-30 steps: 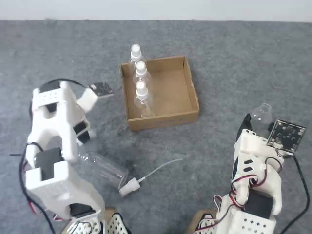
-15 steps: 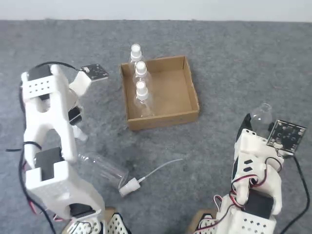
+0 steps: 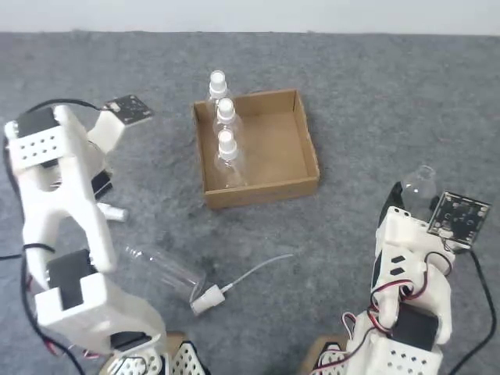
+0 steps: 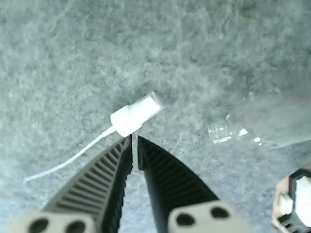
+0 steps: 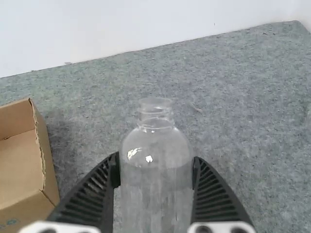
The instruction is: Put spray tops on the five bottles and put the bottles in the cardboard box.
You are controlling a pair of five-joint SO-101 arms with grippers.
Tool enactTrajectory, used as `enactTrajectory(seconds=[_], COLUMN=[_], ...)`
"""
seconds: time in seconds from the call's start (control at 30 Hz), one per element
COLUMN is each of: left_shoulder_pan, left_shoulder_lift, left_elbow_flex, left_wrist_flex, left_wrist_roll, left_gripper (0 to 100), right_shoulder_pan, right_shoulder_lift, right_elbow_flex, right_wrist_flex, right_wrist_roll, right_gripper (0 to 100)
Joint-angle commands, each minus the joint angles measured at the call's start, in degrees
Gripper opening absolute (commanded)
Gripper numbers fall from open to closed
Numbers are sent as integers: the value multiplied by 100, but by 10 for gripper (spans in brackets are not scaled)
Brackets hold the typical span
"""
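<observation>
Three capped bottles [image 3: 226, 133] stand in a row along the left wall of the cardboard box [image 3: 281, 144]. An uncapped clear bottle [image 5: 155, 162] stands upright between the fingers of my right gripper [image 5: 154, 194], near the right front [image 3: 419, 184]. My left gripper [image 4: 134, 141] is shut with nothing in it, its tips just short of a white spray top [image 4: 135, 116] that lies on the carpet [image 3: 116, 212]. Another clear bottle [image 3: 162, 268] lies on its side in front, with a second spray top [image 3: 207, 299] by its base and that top's tube pointing away.
Grey carpet [image 3: 367, 101] covers the table. The left arm [image 3: 55, 180] stands tall over the left side, between the box and the table's edge. The box's right half holds nothing. Open carpet lies between the box and the right arm [image 3: 410, 273].
The left arm has swung left, away from the box, uncovering the spray top on the carpet beside it. The right arm and its bottle have not moved.
</observation>
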Motion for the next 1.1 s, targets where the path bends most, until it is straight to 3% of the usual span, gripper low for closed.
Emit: enactTrajectory(seconds=[0.0,0.1,0.27,0.53,0.87,1.07], left_shoulder_pan=[-202,-404,-589,-554,-378,-176], left_shoulder_lift=[88,343,695,1345,1969,2286], left_elbow_flex=[-295,-312,-312,-312,-303,-295], left_wrist_flex=[44,35,-44,-905,-1055,-1495], left_wrist_roll=[-607,-1240,-2277,-2312,-2286,-1644], left_gripper=[103,164,160,162,159,158], right_shoulder_pan=[-48,-48,-48,-48,-48,-48], right_shoulder_lift=[-84,-84,-84,-84,-84,-84], right_elbow_flex=[-62,-62,-62,-62,9,44], right_wrist_flex=[-145,-145,-145,-145,-259,-347], right_wrist_roll=[-18,-18,-18,-18,-18,-18], right_gripper=[44,46,46,46,46,45])
